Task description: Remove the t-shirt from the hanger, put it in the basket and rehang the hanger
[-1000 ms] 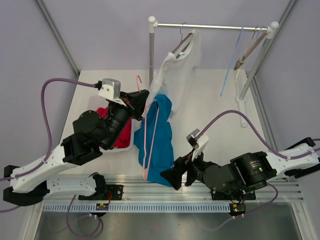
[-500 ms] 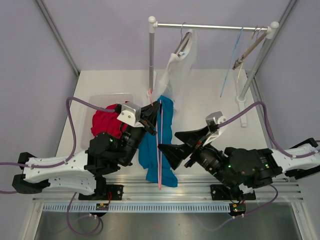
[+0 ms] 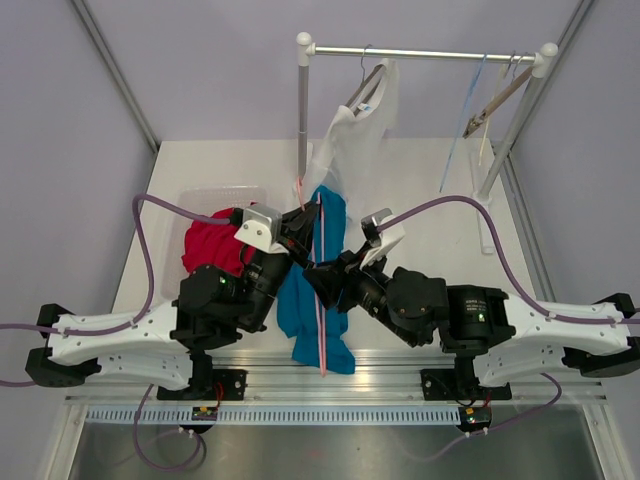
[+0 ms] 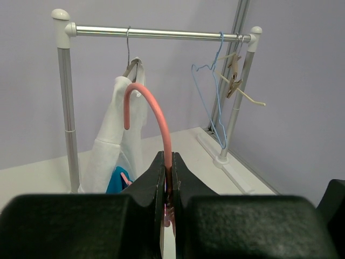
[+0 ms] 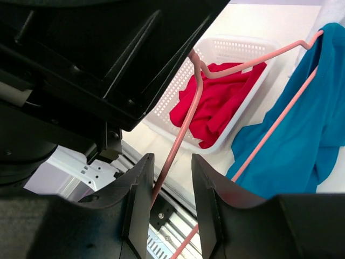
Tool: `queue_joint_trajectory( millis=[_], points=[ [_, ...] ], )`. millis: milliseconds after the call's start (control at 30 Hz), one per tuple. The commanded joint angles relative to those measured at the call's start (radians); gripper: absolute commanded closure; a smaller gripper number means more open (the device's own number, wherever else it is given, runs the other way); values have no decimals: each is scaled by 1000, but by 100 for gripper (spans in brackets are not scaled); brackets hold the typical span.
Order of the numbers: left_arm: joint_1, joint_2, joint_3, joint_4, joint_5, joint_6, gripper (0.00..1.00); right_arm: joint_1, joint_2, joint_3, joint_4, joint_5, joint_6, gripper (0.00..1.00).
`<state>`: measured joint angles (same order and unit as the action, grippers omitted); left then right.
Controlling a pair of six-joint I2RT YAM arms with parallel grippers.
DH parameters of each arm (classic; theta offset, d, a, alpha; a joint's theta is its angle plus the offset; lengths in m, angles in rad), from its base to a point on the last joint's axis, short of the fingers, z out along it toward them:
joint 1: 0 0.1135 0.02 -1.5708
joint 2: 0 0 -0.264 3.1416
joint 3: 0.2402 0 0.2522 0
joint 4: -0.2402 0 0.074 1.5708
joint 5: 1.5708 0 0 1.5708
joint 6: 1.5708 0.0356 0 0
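A teal t-shirt [image 3: 330, 265] hangs on a pink wire hanger [image 3: 321, 300], held over the table's middle. My left gripper [image 3: 304, 224] is shut on the hanger's neck, just below the hook [image 4: 155, 113]; its jaws [image 4: 168, 157] are closed tight on the wire. My right gripper [image 3: 322, 278] is open, close beside the left one. One pink hanger wire [image 5: 180, 145] runs between its open fingers [image 5: 171, 162] without being clamped. The teal shirt [image 5: 302, 140] drapes to its right.
A white basket [image 3: 215, 195] with red cloth [image 3: 215, 250] sits at the left, and also shows in the right wrist view [image 5: 237, 51]. The clothes rail [image 3: 430, 52] at the back carries a white shirt [image 3: 355, 135], a blue hanger [image 4: 213, 97] and a wooden hanger [image 3: 497, 100].
My right arm swung left and up to the hanger, and its open jaws now straddle a hanger wire. My left arm pulled the hanger forward a second ago, then held still.
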<state>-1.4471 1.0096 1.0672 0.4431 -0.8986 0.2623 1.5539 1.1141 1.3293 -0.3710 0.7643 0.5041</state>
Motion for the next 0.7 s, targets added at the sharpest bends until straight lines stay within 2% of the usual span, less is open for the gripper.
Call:
queue_joint_trajectory(
  millis=[0, 100, 167, 367, 467, 500, 533, 567, 667],
  points=[
    [-7, -39, 16, 95, -11, -43, 100, -47, -20, -24, -6, -62, 51, 57],
    [-7, -45, 16, 95, -7, -46, 100, -54, -8, -30, -22, -88, 74, 56],
    [-7, -45, 16, 92, -2, -54, 100, -54, -8, -41, -13, -86, 82, 60],
    [-7, -63, 17, 46, 42, -110, 100, -90, -48, -117, 73, -108, 90, 99],
    [-9, -71, 39, -18, 81, -156, 100, -103, -107, -227, 234, -85, 41, 100],
    [-7, -78, 45, -36, 87, -170, 96, -101, -125, -295, 286, -74, 21, 100],
    [-7, -83, 50, -79, 107, -196, 90, -101, -140, -330, 413, -71, -5, 100],
    [-7, -91, 57, -102, 116, -207, 76, -101, -167, -367, 470, -72, -65, 100],
    [-7, -138, 45, -184, 100, -248, 43, -101, -215, -491, 685, -83, -176, 100]
  ],
)
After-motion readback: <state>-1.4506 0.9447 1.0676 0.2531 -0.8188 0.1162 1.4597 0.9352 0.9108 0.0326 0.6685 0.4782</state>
